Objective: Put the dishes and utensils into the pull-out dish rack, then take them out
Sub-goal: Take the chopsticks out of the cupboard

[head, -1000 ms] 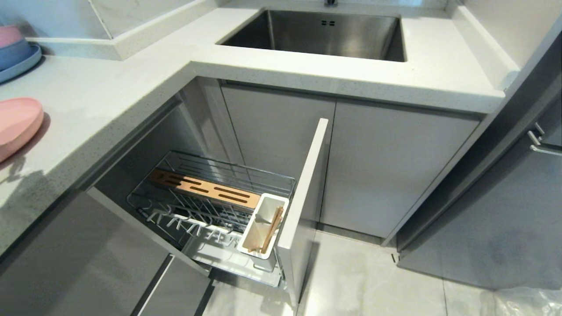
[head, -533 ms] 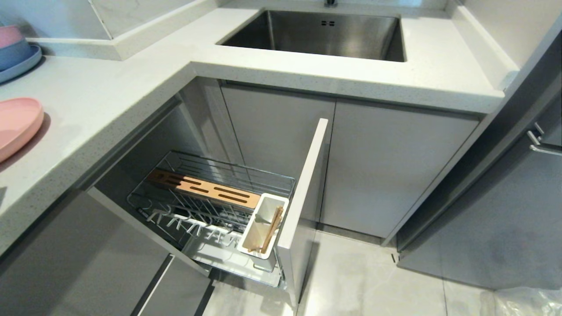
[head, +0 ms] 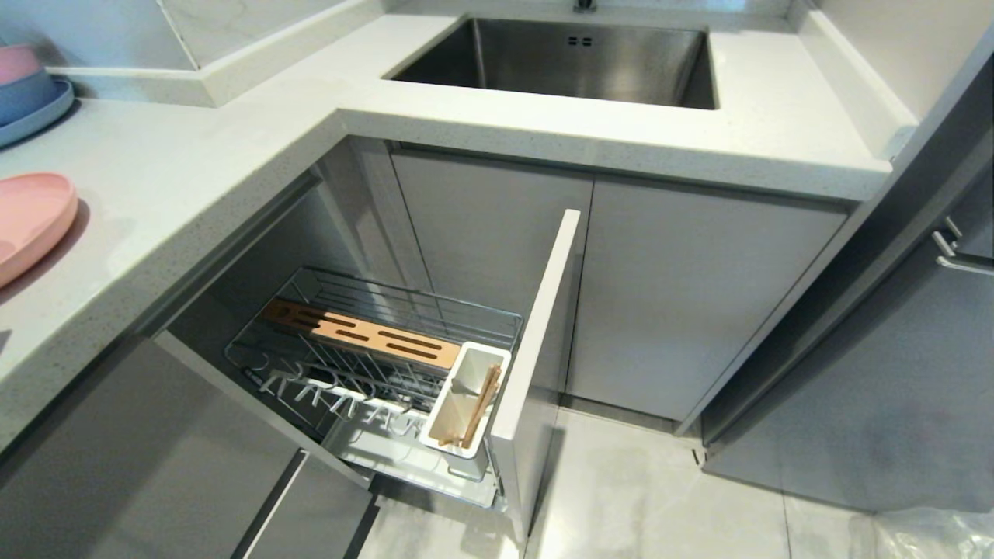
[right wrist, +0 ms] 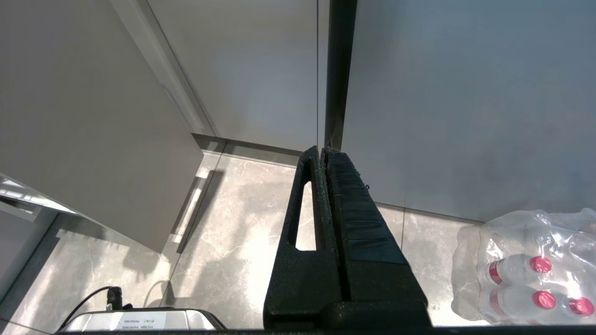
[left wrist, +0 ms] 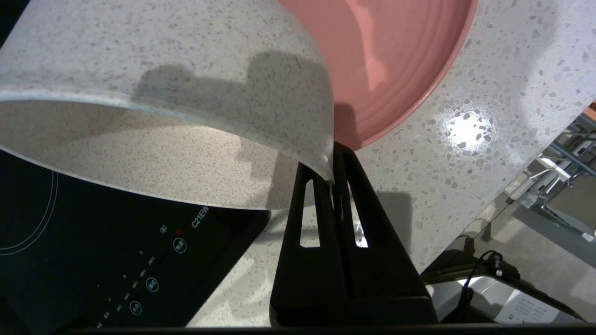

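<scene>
In the left wrist view my left gripper (left wrist: 331, 163) is shut on the rim of the cream-white speckled bowl (left wrist: 163, 93), held tilted above the counter. Just beyond it the pink plate (left wrist: 396, 60) lies flat on the counter; it also shows at the left edge of the head view as the pink plate (head: 31, 217). The pull-out dish rack (head: 481, 310) stands drawn out below the counter, with its wooden strip (head: 365, 335) and white caddy (head: 446, 435). The chopsticks (head: 480, 404) lean inside the caddy. My right gripper (right wrist: 324, 151) hangs shut and empty over the floor. Neither arm shows in the head view.
The rack's grey front panel (head: 536, 341) juts out beside the closed cabinet doors. A steel sink (head: 699, 70) sits in the counter behind. A blue plate with stacked bowls (head: 31, 101) is at the far left. A black hob (left wrist: 93, 260) lies under the bowl. Wrapped bottles (right wrist: 526, 270) lie on the floor.
The dark shadow on the counter beside the pink plate has slid off to the left. The plate lay flat a second ago and still lies flat. The rack is unchanged.
</scene>
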